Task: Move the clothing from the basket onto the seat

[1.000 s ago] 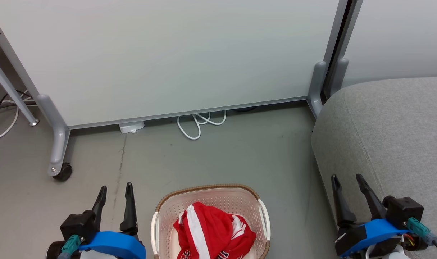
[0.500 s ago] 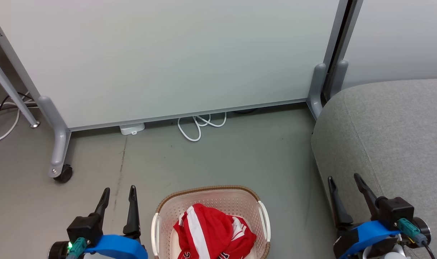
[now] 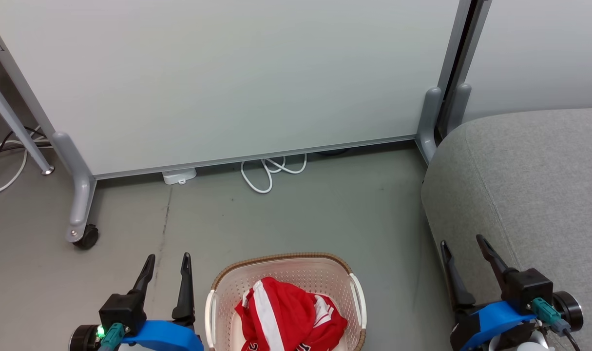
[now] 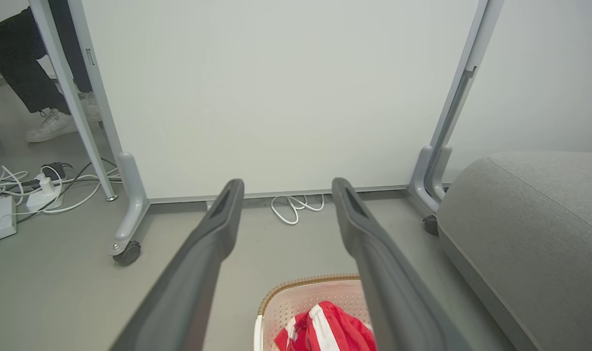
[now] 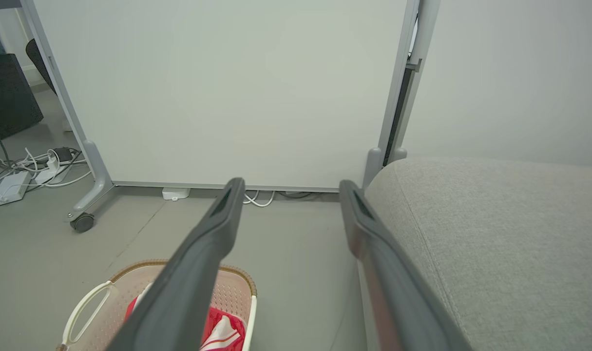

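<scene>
The left gripper (image 3: 169,255) hangs low with its two dark fingers spread wide and nothing between them, tips pointing towards the white partition panel (image 3: 227,73) ahead. The right gripper (image 3: 461,240) is the same: fingers apart, empty, pointing the same way.

Between the two grippers, much closer to the left one, the basket (image 3: 281,257) stands on the grey floor (image 3: 325,214). Its brown rim and near white handle are just to the right of the left gripper's fingers, not touching them. The clothing (image 3: 286,317) lies crumpled in a heap inside the basket, bright red with a broad white stripe across the top. It sits to the right of the left gripper and a little further back than its fingertips. From the right gripper it is well off to the left, with a strip of bare floor in between. Neither gripper is in contact with the cloth.

The seat (image 3: 529,180) rises just beside the right gripper, its rounded grey corner ahead of the fingertips and the cushion stretching away to the right. There are no garments on the part I can see.

Ahead of both grippers, at the foot of the panel, a looped white cable (image 3: 269,173) lies on the floor. Ahead and to the left of the left gripper is the panel's caster wheel (image 3: 87,237). Further left, past the panel's edge, a person's legs and pale shoe (image 4: 52,126) can be seen
</scene>
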